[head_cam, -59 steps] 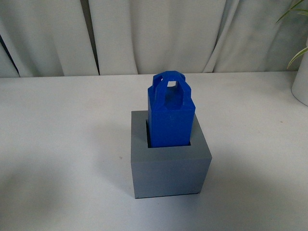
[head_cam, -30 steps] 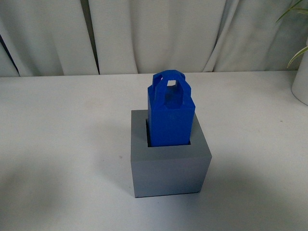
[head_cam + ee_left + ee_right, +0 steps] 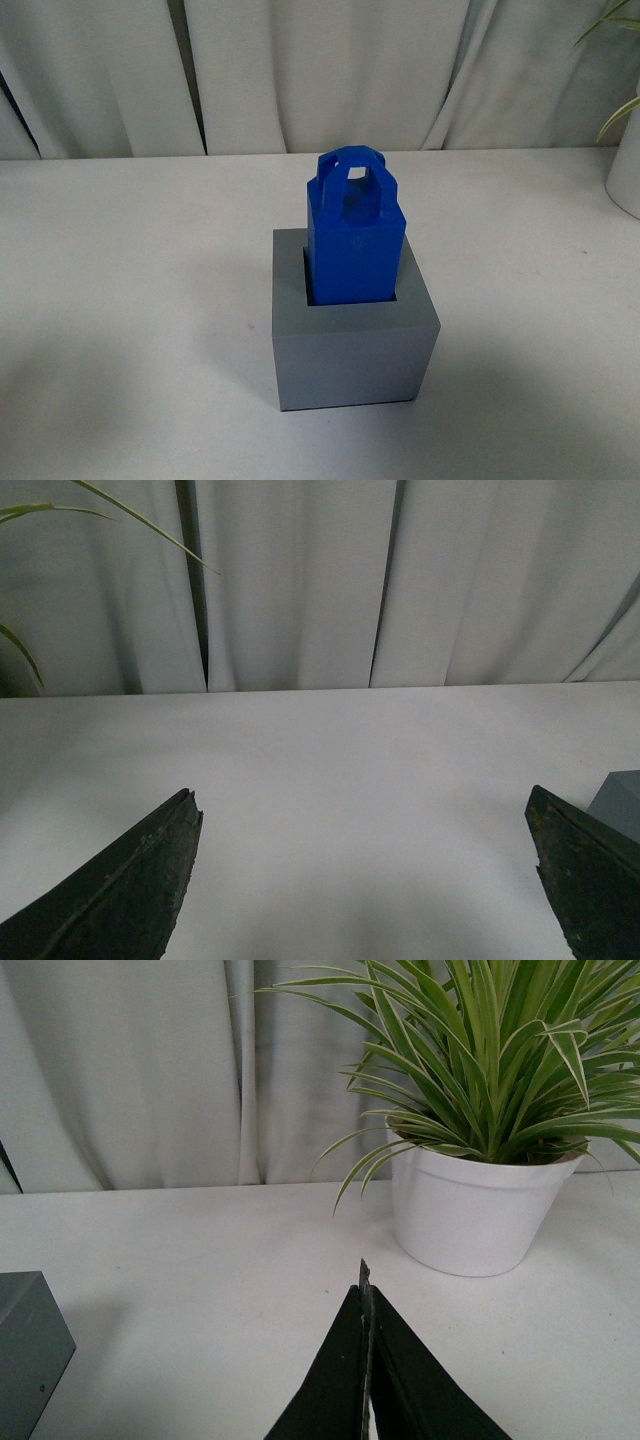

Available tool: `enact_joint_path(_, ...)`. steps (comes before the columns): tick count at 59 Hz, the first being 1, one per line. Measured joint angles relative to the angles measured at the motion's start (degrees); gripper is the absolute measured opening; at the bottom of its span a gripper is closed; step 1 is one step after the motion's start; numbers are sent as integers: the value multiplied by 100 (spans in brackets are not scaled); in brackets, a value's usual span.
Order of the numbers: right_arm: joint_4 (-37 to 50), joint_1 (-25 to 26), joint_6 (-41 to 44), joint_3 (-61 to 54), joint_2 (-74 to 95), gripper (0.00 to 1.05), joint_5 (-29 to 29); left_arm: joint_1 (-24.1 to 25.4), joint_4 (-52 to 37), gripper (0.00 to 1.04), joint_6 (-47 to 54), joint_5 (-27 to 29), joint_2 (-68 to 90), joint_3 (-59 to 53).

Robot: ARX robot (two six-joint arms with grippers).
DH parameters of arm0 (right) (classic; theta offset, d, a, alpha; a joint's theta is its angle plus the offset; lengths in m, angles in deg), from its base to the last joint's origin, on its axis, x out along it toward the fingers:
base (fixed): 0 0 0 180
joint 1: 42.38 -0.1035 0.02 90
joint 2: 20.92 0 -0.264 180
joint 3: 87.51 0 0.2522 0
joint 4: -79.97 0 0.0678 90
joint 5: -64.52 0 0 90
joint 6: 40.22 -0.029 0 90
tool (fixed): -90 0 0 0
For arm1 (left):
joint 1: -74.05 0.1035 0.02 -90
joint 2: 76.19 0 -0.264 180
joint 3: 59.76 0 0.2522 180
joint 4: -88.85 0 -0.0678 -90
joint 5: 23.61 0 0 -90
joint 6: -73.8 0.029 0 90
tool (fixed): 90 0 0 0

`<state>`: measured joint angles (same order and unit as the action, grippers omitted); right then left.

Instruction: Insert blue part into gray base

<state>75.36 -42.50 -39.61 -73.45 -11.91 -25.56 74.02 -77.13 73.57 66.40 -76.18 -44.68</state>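
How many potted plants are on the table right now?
1. A white potted plant stands on the table by the curtain, at the far right edge in the front view. Others outside the views are possible.

Blue part upright, seated in gray base recess.

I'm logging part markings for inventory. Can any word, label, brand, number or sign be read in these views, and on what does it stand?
None can be read.
blue part: a faint mark on its front face, too small to read.
gray base: plain.
white plant pot: plain.
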Motion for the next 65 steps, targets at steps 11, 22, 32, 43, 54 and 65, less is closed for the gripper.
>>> enact_joint_path(11, -896, 0, 4, 4, -872, 3, -2, 0, 0, 99, 2, -2, 0, 0)
enact_joint_path(22, -905, 0, 2, 4, -876, 35, -4, 0, 0, 99, 2, 0, 2, 0)
enact_joint_path(32, -905, 0, 2, 4, -876, 67, -4, 0, 0, 99, 2, 0, 2, 0)
enact_joint_path(43, -905, 0, -2, 4, -876, 99, -4, 0, 0, 99, 2, 0, 2, 0)
enact_joint_path(54, -905, 0, -2, 4, -876, 97, -4, 0, 0, 99, 2, 0, 2, 0)
enact_joint_path(65, -905, 0, -2, 4, -876, 97, -4, 0, 0, 99, 2, 0, 2, 0)
